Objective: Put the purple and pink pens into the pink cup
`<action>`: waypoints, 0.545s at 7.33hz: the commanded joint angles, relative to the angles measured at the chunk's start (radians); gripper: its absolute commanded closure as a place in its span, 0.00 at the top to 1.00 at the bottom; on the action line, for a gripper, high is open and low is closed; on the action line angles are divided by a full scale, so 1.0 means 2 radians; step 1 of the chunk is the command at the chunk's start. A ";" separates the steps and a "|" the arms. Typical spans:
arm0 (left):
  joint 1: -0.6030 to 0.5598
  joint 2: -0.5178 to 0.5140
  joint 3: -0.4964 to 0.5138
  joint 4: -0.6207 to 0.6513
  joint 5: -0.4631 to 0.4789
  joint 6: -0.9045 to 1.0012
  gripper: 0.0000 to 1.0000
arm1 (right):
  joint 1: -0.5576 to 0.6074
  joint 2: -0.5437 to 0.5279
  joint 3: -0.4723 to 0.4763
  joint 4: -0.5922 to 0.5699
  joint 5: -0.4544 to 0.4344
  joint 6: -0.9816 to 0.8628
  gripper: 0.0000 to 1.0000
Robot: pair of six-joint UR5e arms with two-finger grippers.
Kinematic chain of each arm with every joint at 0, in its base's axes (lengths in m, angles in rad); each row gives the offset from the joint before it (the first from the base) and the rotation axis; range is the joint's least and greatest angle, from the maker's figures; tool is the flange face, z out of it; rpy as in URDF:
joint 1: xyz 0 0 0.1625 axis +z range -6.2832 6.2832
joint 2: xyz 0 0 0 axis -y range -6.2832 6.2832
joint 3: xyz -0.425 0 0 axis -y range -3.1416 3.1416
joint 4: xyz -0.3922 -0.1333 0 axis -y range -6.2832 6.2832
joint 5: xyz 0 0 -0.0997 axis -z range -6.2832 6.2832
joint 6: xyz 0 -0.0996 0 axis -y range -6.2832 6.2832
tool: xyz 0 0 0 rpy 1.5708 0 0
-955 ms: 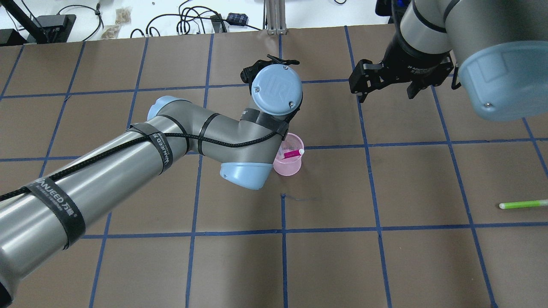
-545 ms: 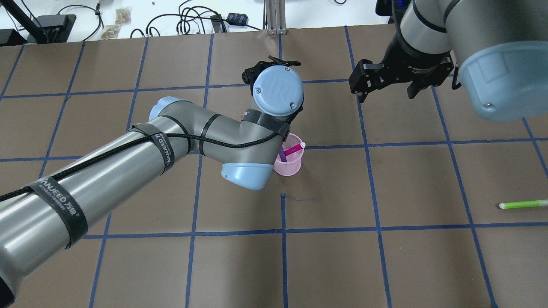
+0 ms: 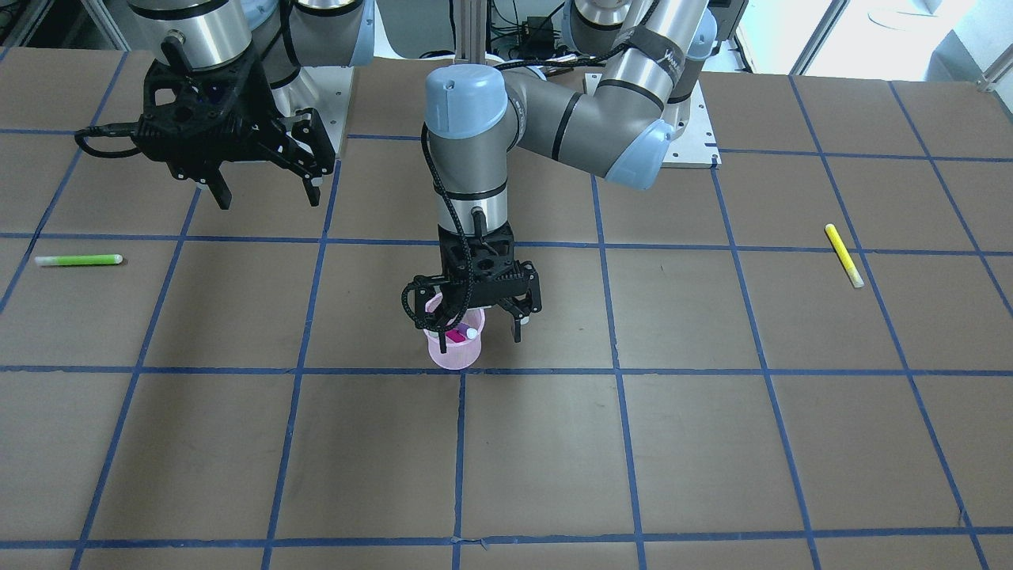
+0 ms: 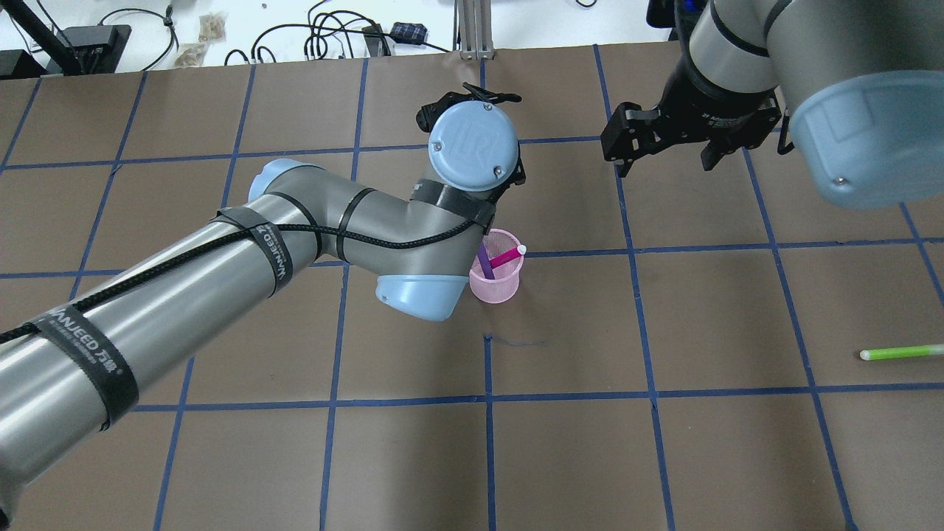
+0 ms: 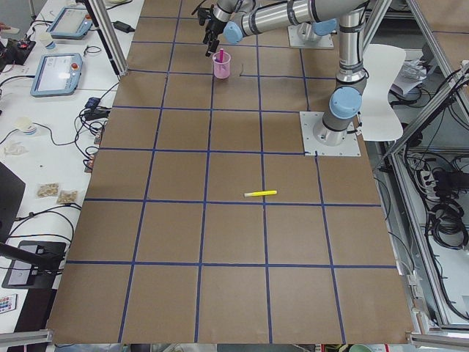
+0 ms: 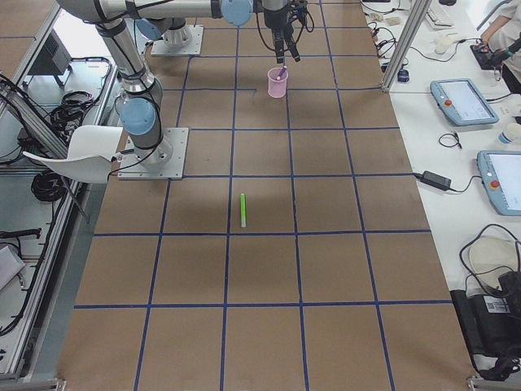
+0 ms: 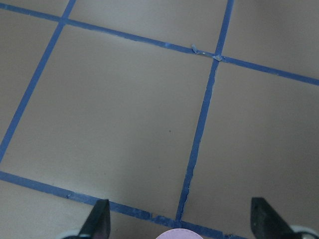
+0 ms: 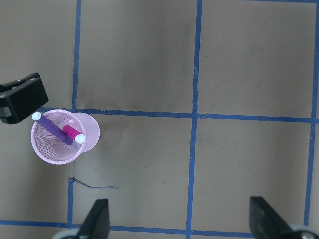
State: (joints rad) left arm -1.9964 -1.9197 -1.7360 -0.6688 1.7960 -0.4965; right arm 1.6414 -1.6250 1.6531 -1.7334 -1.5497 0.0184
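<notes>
The pink mesh cup [image 4: 498, 284] stands upright near the table's middle, also in the front view [image 3: 453, 355] and the right wrist view [image 8: 56, 149]. The pink pen [image 4: 505, 257] and the purple pen [image 4: 484, 259] both stand in it, leaning on its rim; both show in the right wrist view, pink [image 8: 71, 133] and purple [image 8: 51, 127]. My left gripper [image 3: 472, 328] hangs open and empty just above the cup; its wrist view [image 7: 180, 226] shows the jaws wide apart. My right gripper [image 4: 664, 161] is open and empty, high at the far right.
A green pen [image 4: 900, 352] lies on the table at my right, also in the front view [image 3: 77, 260]. A yellow pen [image 3: 844, 254] lies at my left. Blue tape lines grid the brown table top.
The purple pen has gone from my left gripper into the cup, leaning on its rim. My left wrist has shifted slightly away from the cup. The right arm has not moved.
</notes>
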 commanded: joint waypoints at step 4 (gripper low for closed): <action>0.151 0.080 0.074 -0.300 -0.076 0.178 1.00 | 0.002 0.002 -0.001 0.000 0.001 0.005 1.00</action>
State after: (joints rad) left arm -1.7754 -1.8039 -1.6729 -1.0441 1.6757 -0.1791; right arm 1.6432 -1.6236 1.6529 -1.7334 -1.5485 0.0212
